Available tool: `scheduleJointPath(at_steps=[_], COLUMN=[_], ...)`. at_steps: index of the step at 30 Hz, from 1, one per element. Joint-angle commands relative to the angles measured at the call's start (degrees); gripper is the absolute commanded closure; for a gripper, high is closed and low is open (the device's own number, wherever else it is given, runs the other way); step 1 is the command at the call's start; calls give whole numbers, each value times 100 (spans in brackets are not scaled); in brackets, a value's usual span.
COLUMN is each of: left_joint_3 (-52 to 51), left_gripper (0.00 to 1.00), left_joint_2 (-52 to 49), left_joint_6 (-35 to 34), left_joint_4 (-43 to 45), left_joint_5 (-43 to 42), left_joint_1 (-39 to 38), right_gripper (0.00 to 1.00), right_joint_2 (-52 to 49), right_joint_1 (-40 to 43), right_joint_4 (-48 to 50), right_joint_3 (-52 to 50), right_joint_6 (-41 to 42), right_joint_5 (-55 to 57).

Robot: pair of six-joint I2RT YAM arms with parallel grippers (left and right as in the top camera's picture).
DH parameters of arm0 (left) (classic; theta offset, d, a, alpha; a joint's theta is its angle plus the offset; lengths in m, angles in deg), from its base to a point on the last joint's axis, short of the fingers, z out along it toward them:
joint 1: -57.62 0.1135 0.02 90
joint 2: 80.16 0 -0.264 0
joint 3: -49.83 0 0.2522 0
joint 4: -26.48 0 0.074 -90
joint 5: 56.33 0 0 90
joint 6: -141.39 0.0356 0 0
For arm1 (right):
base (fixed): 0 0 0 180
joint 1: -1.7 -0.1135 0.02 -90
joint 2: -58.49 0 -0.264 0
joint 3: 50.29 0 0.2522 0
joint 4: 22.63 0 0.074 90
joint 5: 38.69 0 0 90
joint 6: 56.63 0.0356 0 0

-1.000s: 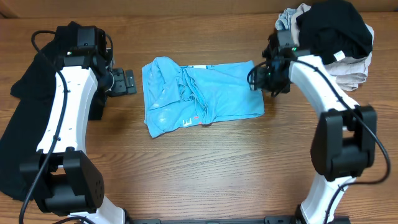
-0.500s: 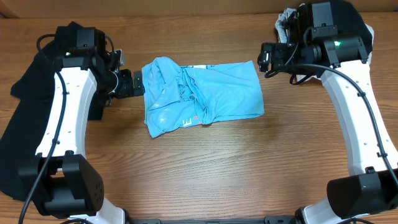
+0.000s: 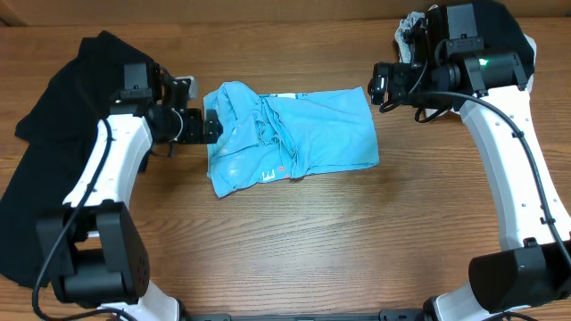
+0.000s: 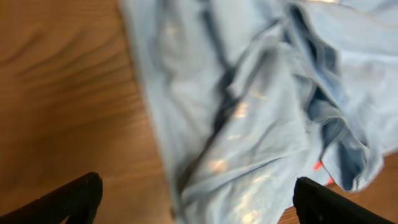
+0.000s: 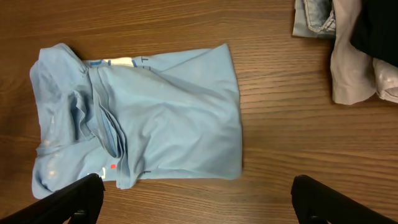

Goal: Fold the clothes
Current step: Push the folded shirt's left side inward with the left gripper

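Note:
The light blue T-shirt (image 3: 290, 138) lies crumpled and partly folded in the middle of the table; it also shows in the left wrist view (image 4: 249, 106) and the right wrist view (image 5: 168, 118). A black garment (image 3: 40, 169) lies at the far left under my left arm. My left gripper (image 3: 212, 126) is open, low at the shirt's left edge, its fingers above the cloth (image 4: 193, 202). My right gripper (image 3: 379, 86) is open and empty, raised above the shirt's top right corner (image 5: 199, 199).
A pile of clothes (image 3: 482, 53) in black, beige and grey sits at the back right corner; it also shows in the right wrist view (image 5: 354, 50). Bare wooden table (image 3: 294, 241) lies in front of the shirt.
My left gripper has moved right to the shirt's left edge. My right gripper lifted away from the shirt's right corner a second ago and has since held still.

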Motion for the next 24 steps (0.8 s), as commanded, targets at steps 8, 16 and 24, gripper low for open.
scheduleJointPath(at_steps=[8,16,24], left_joint_3=[-46,-46,-46], left_gripper=[0,0,0], left_joint_2=[-813,-1185,-1665], left_joint_6=[581,363,358], left_joint_4=[345,315,393], left_joint_5=[-564,-234,-503], left_joint_1=[31,-15,-203], right_gripper=[0,0,0], right_joint_2=[46,2,2], right_joint_1=[-26,-24,-24], right_joint_4=[-42,-31,-26], right_joint_3=[20,-37,-37], right_joint_6=[-4,-7,-7], right_joint_5=[-184,-179,-179])
